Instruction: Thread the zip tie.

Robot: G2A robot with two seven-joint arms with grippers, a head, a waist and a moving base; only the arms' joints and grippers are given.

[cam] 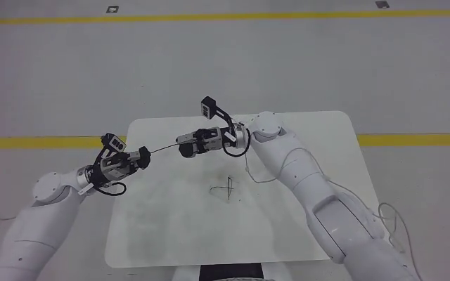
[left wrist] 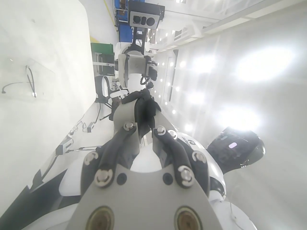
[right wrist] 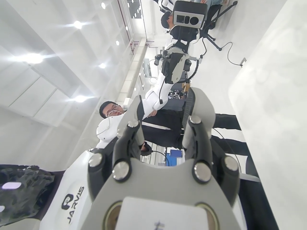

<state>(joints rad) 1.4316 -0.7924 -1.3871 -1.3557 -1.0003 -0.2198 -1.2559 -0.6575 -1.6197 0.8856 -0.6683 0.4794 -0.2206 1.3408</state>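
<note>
Left gripper (cam: 143,156) clenched on one end of zip tie (cam: 162,147), held above the left part of table (cam: 309,140). Tie runs as a thin straight line across to right gripper (cam: 184,147), far end at that gripper's tip. Its fingers (right wrist: 201,106) stand spread apart; cannot tell if tie touches them. Grippers face each other, near. Crossed black strands (cam: 226,188) lie mid-table
</note>
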